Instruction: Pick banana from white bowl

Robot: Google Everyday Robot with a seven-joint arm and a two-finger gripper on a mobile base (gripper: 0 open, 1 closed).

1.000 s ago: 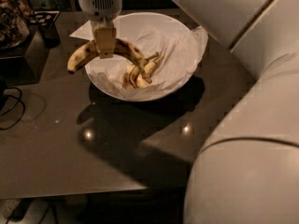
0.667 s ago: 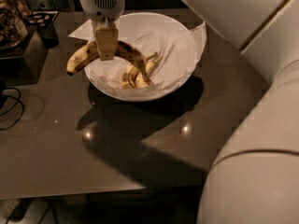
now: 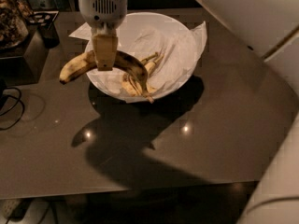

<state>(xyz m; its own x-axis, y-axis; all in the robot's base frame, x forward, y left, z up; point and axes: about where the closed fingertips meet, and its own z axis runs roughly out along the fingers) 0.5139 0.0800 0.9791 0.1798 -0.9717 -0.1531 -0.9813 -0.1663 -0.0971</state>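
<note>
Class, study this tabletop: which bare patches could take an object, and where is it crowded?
Free: the dark table right of the white bowl, and the wide strip between bowl and near edge. Crowded: the bowl's left rim, where the gripper holds the banana, plus the left edge with a dark container and cables.

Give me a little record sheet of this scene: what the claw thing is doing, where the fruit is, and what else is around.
Gripper: the gripper hangs over the left rim of the white bowl, shut on the banana
Held item: the banana, arched and brown-streaked, gripped near its middle, its left end reaching out past the rim
Bowl lining: crinkled white paper
Also in bowl: shorter bananas
Surface: dark glossy table
Nearby: cables at the table's left edge
</note>
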